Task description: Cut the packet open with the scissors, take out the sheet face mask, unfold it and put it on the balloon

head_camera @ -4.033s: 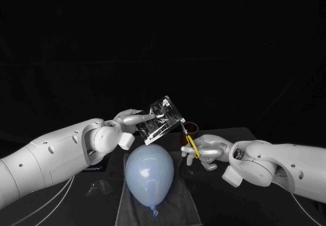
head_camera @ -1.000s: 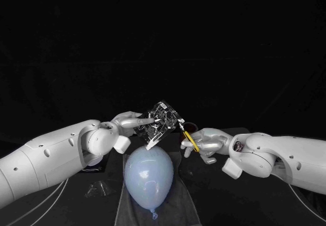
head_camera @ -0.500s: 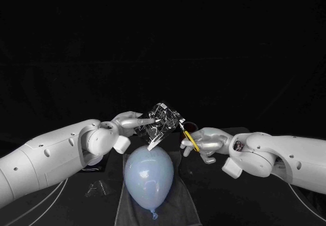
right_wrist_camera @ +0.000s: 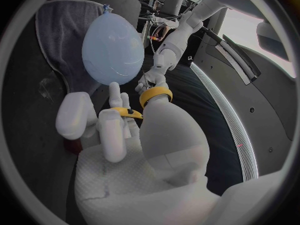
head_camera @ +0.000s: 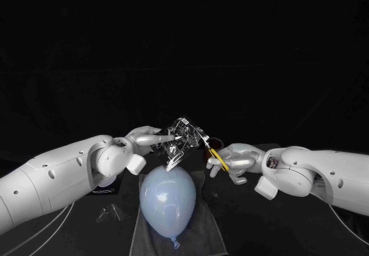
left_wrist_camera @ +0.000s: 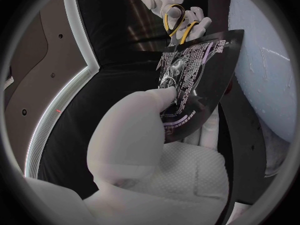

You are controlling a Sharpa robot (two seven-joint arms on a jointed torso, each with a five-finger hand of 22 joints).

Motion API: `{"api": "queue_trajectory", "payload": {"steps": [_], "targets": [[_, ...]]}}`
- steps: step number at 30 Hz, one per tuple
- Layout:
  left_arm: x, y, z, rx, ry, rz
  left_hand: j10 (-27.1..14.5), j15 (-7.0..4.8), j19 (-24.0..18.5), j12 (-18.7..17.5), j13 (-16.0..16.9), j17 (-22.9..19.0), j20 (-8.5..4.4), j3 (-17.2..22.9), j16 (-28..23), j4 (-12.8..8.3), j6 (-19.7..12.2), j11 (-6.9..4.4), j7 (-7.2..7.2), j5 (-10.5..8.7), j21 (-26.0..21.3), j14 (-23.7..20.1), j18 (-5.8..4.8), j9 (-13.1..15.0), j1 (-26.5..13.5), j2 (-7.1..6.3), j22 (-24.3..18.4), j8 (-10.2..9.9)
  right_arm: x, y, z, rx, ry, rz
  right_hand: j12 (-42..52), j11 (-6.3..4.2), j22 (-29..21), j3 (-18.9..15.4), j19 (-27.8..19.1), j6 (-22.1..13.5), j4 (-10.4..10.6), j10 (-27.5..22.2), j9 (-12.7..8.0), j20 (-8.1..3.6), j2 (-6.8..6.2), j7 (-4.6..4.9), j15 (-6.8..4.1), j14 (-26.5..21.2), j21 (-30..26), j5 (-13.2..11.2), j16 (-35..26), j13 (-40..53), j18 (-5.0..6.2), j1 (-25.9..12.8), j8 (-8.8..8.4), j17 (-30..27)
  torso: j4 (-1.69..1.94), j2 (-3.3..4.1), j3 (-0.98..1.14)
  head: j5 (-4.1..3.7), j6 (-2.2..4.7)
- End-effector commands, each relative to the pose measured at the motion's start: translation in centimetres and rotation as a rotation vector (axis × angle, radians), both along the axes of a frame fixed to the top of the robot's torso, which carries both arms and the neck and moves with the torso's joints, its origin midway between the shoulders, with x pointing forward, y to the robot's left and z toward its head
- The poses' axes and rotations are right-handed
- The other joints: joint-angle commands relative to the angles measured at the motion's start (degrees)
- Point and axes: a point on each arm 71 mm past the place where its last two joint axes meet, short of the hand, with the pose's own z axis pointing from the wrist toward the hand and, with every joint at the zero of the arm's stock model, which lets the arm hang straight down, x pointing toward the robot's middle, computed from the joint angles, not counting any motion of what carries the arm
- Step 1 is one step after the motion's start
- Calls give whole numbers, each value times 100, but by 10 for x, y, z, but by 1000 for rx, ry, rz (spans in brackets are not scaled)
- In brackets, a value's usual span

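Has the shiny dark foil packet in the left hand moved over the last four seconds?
Yes. The foil packet, held by the left hand, has tilted and its top corner has dropped toward the pale blue balloon.

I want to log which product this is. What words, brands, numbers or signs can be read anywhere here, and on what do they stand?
On the packet: pale and purple print covers its dark face, with a few larger characters near one corner; all too small and blurred to read.
On the scissors: no lettering seen.
On the balloon: no lettering seen.
Nothing can be quoted.
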Motion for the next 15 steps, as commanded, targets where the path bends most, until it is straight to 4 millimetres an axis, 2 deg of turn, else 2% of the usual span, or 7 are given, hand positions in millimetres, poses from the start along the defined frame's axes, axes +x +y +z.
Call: {"api": "queue_trajectory", "payload": {"steps": [1,15], "targets": [[-3,-5,1,9,-25,-55,33,-30,35,24,7,5,-5,-3,2,-21,54,-3,0,38,37,28,66,338,-3,45,-6,45,-1,1,2,2,29,42,-26,12,172,-71,-19,47,16,49,-6,15,-38,46,26,185,-37,-8,-21,-10,43,13,-8,236,1,0,-2,0,4],[-8,-9,1,40,-52,-108,35,-32,37,24,7,6,-7,-1,1,-28,53,-5,-1,38,37,29,66,343,-4,46,-7,47,6,-6,9,-2,13,19,-34,10,161,-69,-29,80,18,48,-16,14,-33,42,24,180,-58,-9,-24,-46,47,11,-1,225,1,4,-1,-15,2]]}}
